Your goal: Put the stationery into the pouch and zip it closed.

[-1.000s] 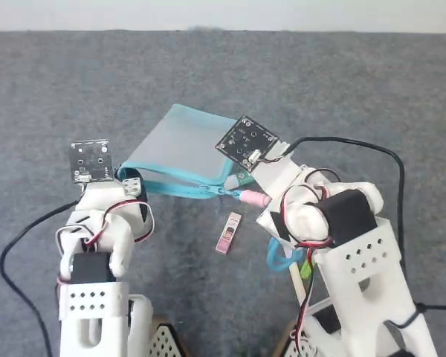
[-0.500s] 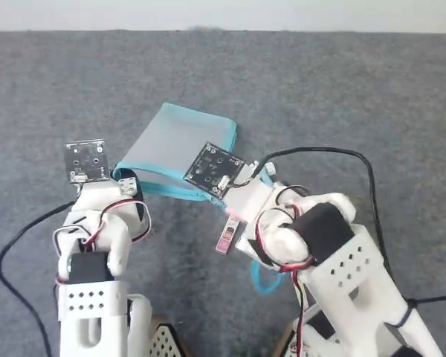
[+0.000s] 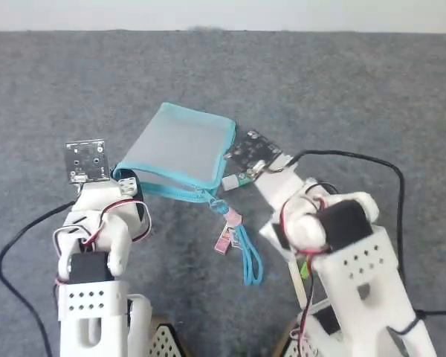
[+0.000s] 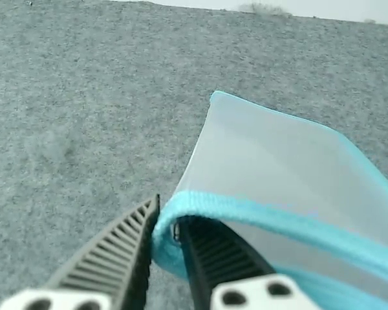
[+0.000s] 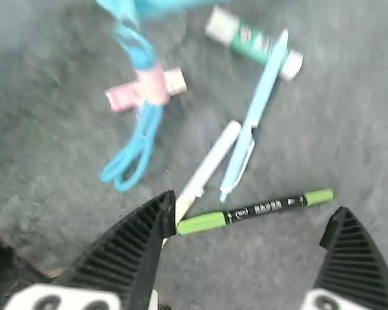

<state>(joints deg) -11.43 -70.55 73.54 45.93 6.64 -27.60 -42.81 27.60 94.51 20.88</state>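
With the left tool point(image 4: 166, 216) clenched on a corner of the pouch point(image 3: 182, 145) lying on the worktop point(image 3: 342, 89), the right tool point(image 5: 253, 206) has swung back from the zip and now hangs released above the pens point(image 5: 246, 132), so loading is still to come.

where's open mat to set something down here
The mat is bare beyond the pouch to the far edge, and right of it past the right arm. Left of the left arm is bare too. Crowded: between the arms by the pouch mouth, with blue strap, pink piece and pens.
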